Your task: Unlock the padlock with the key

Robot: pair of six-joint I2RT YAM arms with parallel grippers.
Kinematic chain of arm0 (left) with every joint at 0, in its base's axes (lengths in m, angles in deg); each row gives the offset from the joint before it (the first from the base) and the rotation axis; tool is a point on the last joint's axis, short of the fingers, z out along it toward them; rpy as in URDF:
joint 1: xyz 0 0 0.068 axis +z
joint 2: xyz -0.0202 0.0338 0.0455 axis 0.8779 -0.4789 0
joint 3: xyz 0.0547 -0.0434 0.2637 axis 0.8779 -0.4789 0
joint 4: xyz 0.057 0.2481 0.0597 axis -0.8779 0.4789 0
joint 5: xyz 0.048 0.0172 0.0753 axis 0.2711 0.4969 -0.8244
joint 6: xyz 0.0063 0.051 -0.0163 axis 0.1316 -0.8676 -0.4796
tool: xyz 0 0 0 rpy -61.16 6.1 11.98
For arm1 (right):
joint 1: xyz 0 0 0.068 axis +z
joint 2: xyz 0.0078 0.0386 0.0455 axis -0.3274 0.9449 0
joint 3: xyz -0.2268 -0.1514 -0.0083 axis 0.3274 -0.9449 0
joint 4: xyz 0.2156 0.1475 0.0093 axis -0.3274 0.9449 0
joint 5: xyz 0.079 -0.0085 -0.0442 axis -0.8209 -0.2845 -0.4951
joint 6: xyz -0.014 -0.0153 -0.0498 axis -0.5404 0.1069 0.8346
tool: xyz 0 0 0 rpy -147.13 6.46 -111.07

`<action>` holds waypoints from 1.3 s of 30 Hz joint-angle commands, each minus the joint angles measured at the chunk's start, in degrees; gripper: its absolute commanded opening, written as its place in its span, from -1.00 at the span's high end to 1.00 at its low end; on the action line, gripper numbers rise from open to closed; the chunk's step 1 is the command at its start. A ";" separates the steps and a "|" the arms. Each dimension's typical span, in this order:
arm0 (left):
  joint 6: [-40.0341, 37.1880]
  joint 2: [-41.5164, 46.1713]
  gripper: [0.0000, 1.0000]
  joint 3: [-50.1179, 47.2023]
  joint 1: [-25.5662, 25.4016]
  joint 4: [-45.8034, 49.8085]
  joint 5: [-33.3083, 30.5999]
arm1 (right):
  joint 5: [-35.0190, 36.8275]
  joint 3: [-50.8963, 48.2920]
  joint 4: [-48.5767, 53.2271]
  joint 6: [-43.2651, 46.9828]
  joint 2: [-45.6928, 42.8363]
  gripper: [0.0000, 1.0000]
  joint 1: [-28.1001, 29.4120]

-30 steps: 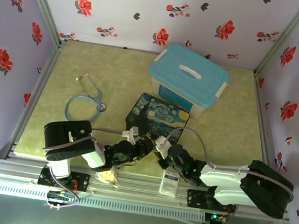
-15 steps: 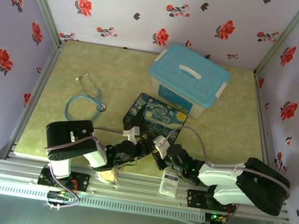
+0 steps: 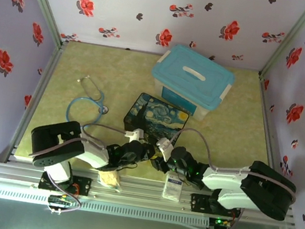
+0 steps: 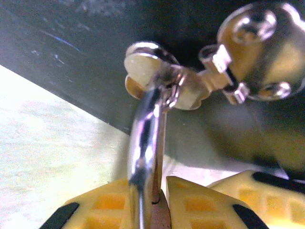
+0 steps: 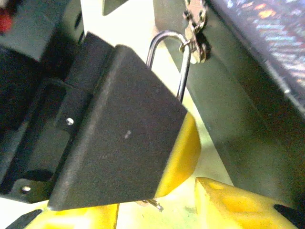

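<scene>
The padlock (image 4: 144, 157) is hanging at the front of the painted box (image 3: 158, 117), toward the near edge of the table (image 3: 237, 128). Its silver shackle is running up through the ring of the box's brass clasp (image 4: 257, 43) and touching it. The left gripper (image 4: 155, 210) is pressing its yellow pads (image 4: 107, 207) together on the padlock, with the shackle rising out of the narrow slit between them and the lock's body lying almost wholly hidden there. The box's dark side wall is standing just behind the lock and crowding it. In the right wrist view the left gripper's black finger is covering the lock's body, with the loop of the shackle and a short chain on the clasp showing above it. The right gripper (image 5: 157, 217) is sitting just beside the left one, its pads standing apart. A thin grey sliver that is looking like the key (image 5: 153, 204) is poking out under the black finger, and I cannot tell whether those pads are pinching it. A teal-lidded bin (image 3: 192, 77) is standing just behind the painted box, and a blue stethoscope (image 3: 83, 109) is lying to the left, well apart from the lock. A small white packet (image 3: 173, 186) is lying at the near edge by the right arm, and a pale yellowish packet (image 3: 109, 178) is lying by the left arm. The white packet is carrying a label with a blue mark, its print too small to read, and the box's lid is showing a swirling night-sky painting
</scene>
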 commanded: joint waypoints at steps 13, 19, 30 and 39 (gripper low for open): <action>-9.13 4.78 0.60 4.53 2.53 24.81 -2.24 | 14.27 -1.38 1.11 -7.89 -6.69 -0.02 -3.82; -12.05 5.16 0.47 8.30 2.54 34.91 -3.56 | 13.41 -2.40 -0.40 -8.95 -6.40 0.00 -3.85; -15.20 6.56 0.55 13.14 2.31 45.71 -4.97 | 14.34 -2.78 -1.40 -8.36 -4.68 0.00 -3.81; -18.59 5.74 0.54 18.79 2.18 59.74 -8.15 | 14.28 -2.85 -2.81 -8.27 -2.84 0.01 -3.91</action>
